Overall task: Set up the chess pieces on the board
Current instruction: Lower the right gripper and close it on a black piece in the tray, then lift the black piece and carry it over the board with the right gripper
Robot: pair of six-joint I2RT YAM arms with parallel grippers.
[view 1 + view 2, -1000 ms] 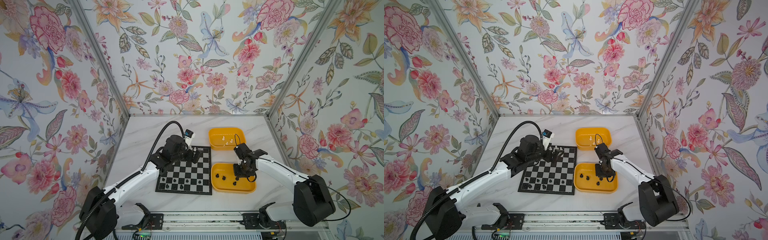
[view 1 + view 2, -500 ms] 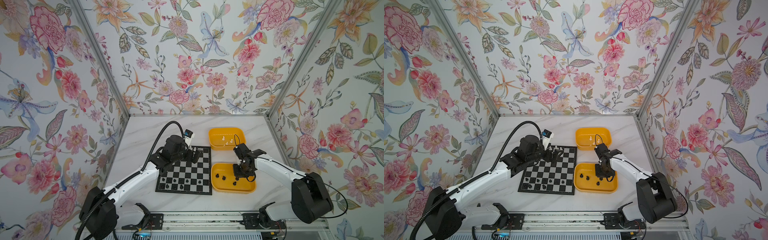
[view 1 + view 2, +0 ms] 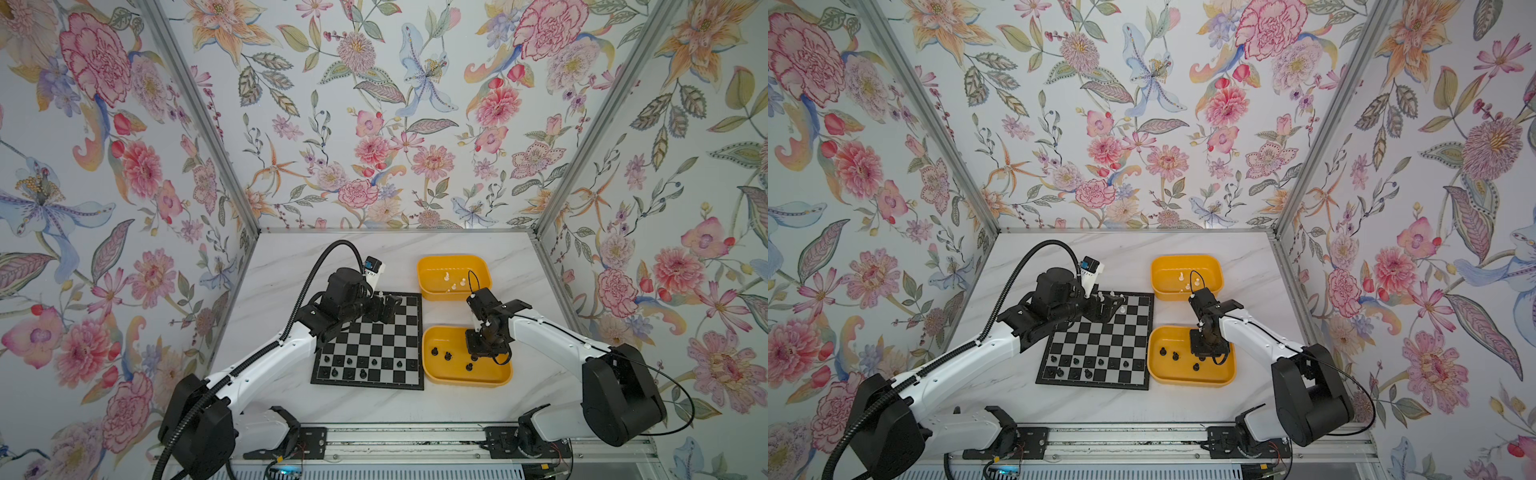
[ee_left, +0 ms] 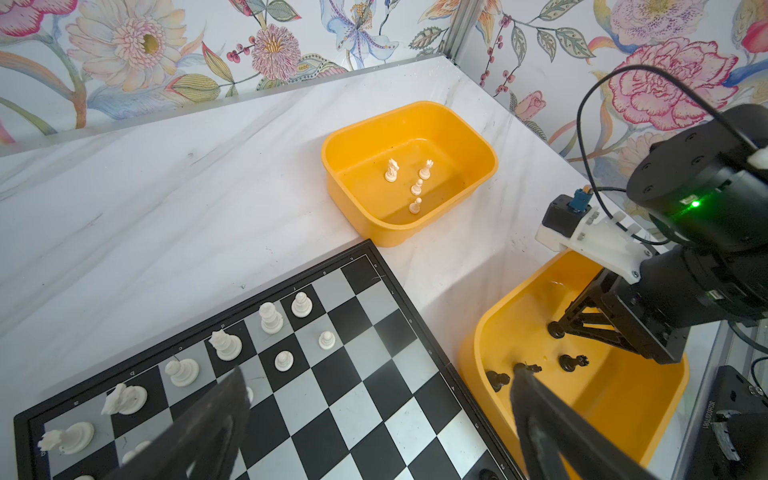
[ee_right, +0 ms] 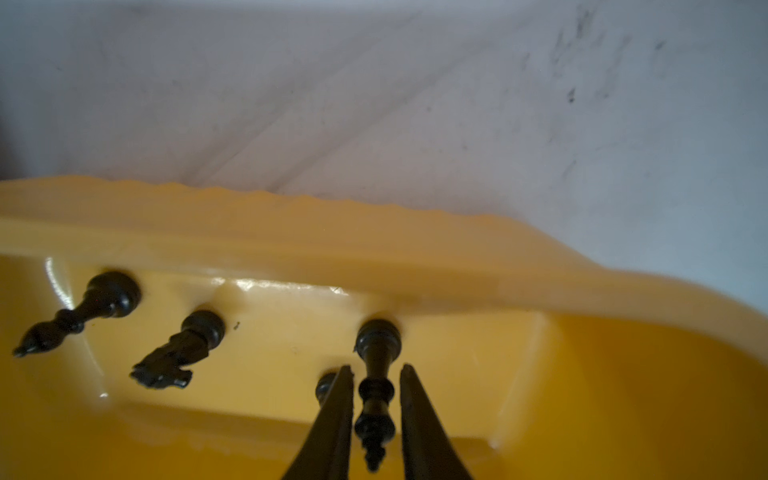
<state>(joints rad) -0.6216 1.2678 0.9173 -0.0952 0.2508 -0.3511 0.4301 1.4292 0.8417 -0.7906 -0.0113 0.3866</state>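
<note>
Left gripper wide open, right one nearly closed.
Your left gripper (image 3: pixel 384 309) reaches forward and high, jaws spread fully; your right gripper (image 5: pixel 376 368) points steeply downward, jaws only narrowly parted.

Right claw (image 3: pixel 1203 356) hangs in the near yellow tub (image 3: pixel 1183 380) among black pieces (image 3: pixel 1175 355).

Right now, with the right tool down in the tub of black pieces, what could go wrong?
1. The right tool straddles a tall black piece; being thin, it may tilt or slip when pinched.
2. A small piece sits right beside one finger and could be knocked.
3. The left tool hangs wide open just by the white pieces; lowering it might topple them.
</note>
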